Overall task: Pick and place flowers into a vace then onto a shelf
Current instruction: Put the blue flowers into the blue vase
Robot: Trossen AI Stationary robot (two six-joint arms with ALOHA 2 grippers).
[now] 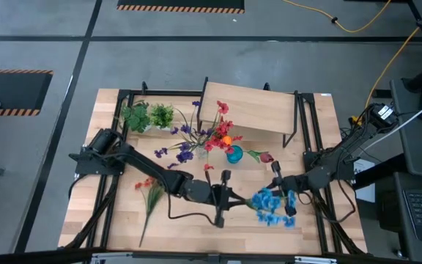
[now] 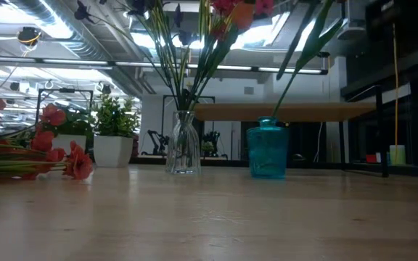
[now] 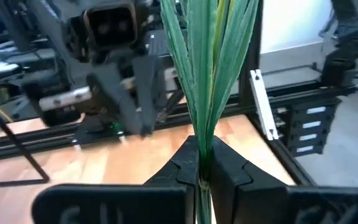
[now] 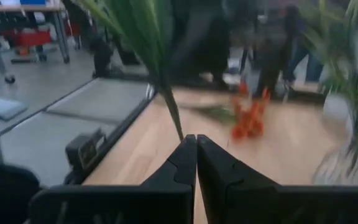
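Observation:
A blue-bloomed spray (image 1: 273,207) hangs between both grippers near the table's near edge. My left gripper (image 1: 224,198) is shut on its green stem and leaves (image 3: 207,74). My right gripper (image 1: 284,189) is shut at the spray's other side. A clear glass vase (image 2: 183,143) holds purple and red flowers (image 1: 215,138). A teal vase (image 2: 267,150) holds the stem of the dark red bud (image 1: 267,156). An orange-red spray (image 1: 149,192) lies flat on the table. The shelf (image 1: 251,110) stands on black legs at the far edge. My left gripper pinches the blue spray's bunched stem and leaf bases (image 3: 202,146) between its two shut fingers. It comes level from the table's left. The leaves fan out beyond the fingertips toward the right arm, and the spray is lifted clear of the table. My right gripper has a narrow green leaf end (image 4: 178,127) running into its shut fingertips, coming level from the table's right. Which part of the spray this is cannot be told. The blooms hang beside the fingers.
Two green leafy tufts in white pots (image 1: 149,116) stand at the far left, one showing as a potted tuft (image 2: 112,138) in the low view. Black frame rails run along the table's sides. Bare wood lies between the vases and the near edge.

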